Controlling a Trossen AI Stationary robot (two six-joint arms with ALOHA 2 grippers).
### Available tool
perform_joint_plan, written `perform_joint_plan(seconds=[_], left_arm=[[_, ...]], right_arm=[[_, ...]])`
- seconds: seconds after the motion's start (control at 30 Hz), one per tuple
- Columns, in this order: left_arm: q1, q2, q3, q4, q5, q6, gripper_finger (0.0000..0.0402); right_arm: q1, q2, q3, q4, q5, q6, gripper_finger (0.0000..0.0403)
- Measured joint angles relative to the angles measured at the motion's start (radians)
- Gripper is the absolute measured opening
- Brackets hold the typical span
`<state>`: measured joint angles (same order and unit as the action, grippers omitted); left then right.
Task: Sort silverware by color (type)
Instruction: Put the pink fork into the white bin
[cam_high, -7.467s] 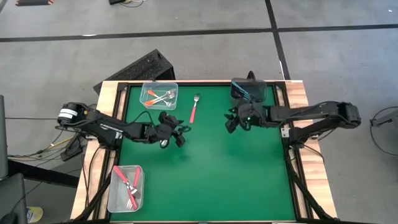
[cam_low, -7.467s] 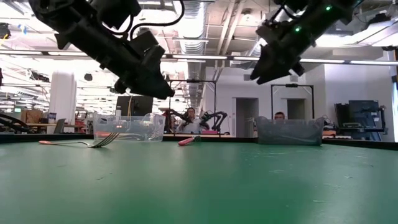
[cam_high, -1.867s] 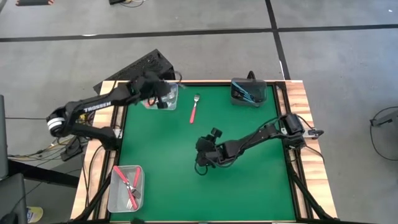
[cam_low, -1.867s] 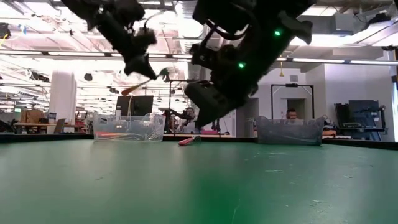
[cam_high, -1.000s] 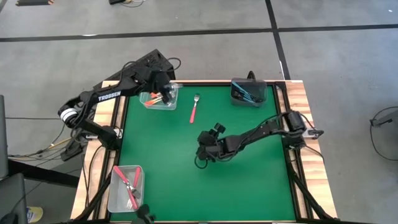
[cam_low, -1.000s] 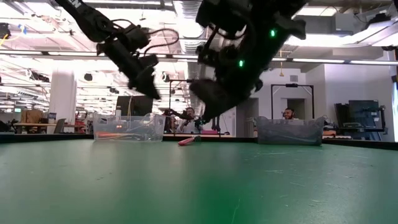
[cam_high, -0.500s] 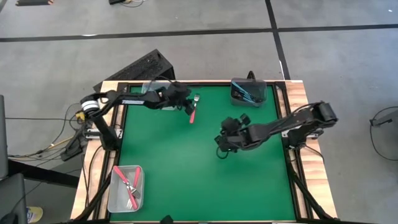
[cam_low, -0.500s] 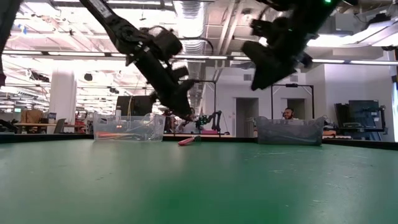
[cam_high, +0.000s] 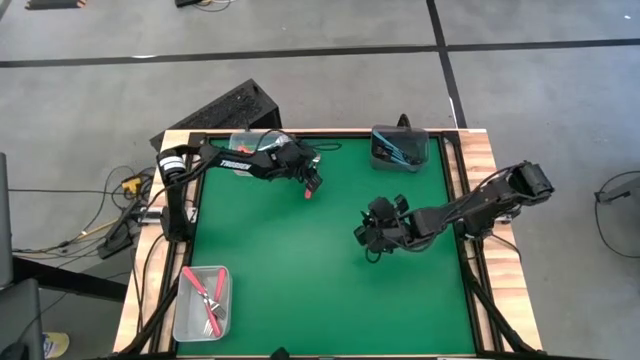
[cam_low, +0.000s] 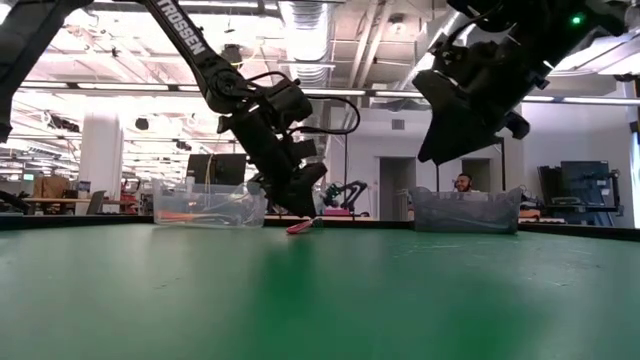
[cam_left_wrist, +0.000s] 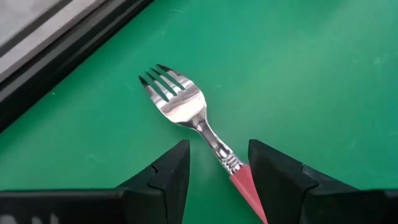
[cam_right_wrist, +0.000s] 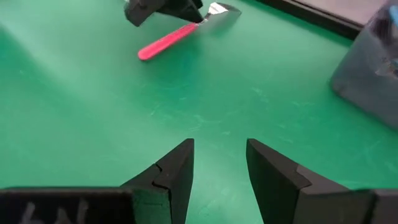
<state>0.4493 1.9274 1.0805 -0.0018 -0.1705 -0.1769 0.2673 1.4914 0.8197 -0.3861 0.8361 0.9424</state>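
Note:
A red-handled fork (cam_left_wrist: 177, 106) lies flat on the green mat near the far edge, also seen in the high view as fork (cam_high: 309, 188) and in the low view as fork (cam_low: 300, 227). My left gripper (cam_left_wrist: 219, 149) is open and low over it, one finger on each side of the neck where the metal joins the red handle (cam_left_wrist: 244, 185), touching nothing that I can see. The same left gripper (cam_high: 312, 177) reaches in from the far-left corner. My right gripper (cam_high: 374, 238) is open and hangs over the mat right of centre, its fingers (cam_right_wrist: 177, 163) apart above bare mat.
A clear bin (cam_high: 243, 160) with orange forks sits at the far left, partly under my left arm. A dark bin (cam_high: 398, 148) with blue forks stands at the far right. A clear bin (cam_high: 203, 300) with red forks sits on the near-left rail. People show beyond the table.
My left gripper has swung from above the far-left clear bin toward the table's right and come down over the red fork. My right gripper has moved from near the dark bin toward the table's middle and come down. The fork has stayed where it was.

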Motion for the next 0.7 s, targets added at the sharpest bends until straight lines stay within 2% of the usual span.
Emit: perform_joint_plan(seconds=[0.27, 0.5, 0.7], left_arm=[[-0.039, -0.004, -0.001, -0.007, -0.004, -0.011, 0.0151], [-0.092, -0.016, 0.053, -0.094, -0.192, 0.041, 0.0151], [-0.078, -0.017, 0.110, -0.220, -0.270, 0.082, 0.0151]], right_arm=[[0.003, 0.002, 0.001, 0.008, 0.000, 0.002, 0.0171], [0.006, 0.002, 0.001, 0.009, 0.000, -0.001, 0.0171], [0.009, 0.002, 0.001, 0.004, 0.003, 0.000, 0.0171]])
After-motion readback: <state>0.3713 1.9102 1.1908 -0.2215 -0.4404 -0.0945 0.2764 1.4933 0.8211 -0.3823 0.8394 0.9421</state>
